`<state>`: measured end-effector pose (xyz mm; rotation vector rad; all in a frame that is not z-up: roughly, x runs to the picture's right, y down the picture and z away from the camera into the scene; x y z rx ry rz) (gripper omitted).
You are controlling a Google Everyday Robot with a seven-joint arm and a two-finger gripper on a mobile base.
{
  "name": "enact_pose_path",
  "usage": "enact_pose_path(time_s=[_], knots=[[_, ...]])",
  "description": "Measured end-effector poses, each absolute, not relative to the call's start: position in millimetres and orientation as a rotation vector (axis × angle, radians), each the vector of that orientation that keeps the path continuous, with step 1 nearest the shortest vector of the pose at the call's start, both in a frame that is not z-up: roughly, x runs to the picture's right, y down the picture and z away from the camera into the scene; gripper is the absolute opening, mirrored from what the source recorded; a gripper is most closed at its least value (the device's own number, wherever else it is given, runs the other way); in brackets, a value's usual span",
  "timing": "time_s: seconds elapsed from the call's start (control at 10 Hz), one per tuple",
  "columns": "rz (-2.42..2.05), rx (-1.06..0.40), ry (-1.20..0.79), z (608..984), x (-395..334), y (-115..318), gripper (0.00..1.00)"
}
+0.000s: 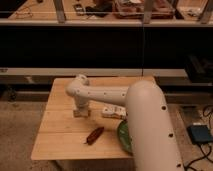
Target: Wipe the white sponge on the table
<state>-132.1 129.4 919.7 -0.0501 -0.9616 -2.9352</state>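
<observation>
The gripper [82, 107] hangs at the end of the white arm [100, 94], which reaches leftward across the table [54, 136] and bends down at its elbow. The gripper's tip sits right on top of the white sponge [81, 113]. Whether it clamps the sponge or only presses on it cannot be told, because the wrist covers the contact. The sponge is a small beige block seen against the pale planks, a little toward 10 o'clock of the table's middle.

From the sponge, a flat white piece [113, 112] lies near at 3 o'clock, its far end tucked under the arm. It bears dark marks, too small to read. A reddish-brown elongated item [94, 135] lies at 5 o'clock, apart from the sponge and set slantwise on the wood. A green round dish [123, 138] shows at 4 o'clock near the table's right edge, mostly hidden behind the bulky upper arm [150, 130], which fills the lower right and blocks that side of the table. A row of small dark dots runs along the forearm.

On the floor at 3 o'clock of the table sits a blue-grey box [200, 134] with cables by it. Behind the table, at 12 o'clock, a long dark bench [100, 47] runs across, and a cluttered counter [100, 15] with upright posts stands above it. No lettering is legible anywhere.
</observation>
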Motion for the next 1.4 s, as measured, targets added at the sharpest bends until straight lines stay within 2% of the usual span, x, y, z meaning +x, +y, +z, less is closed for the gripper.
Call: enact_pose_path(time_s=[0.5, 0.9, 1.4], knots=[[-3.028, 0.029, -0.948, 921.6, -176.4, 121.5, 0.0], [-3.114, 0.118, -0.95, 908.4, -217.5, 123.5, 0.0], [-3.181, 0.156, -1.0, 888.3, -233.8, 149.5, 0.0]])
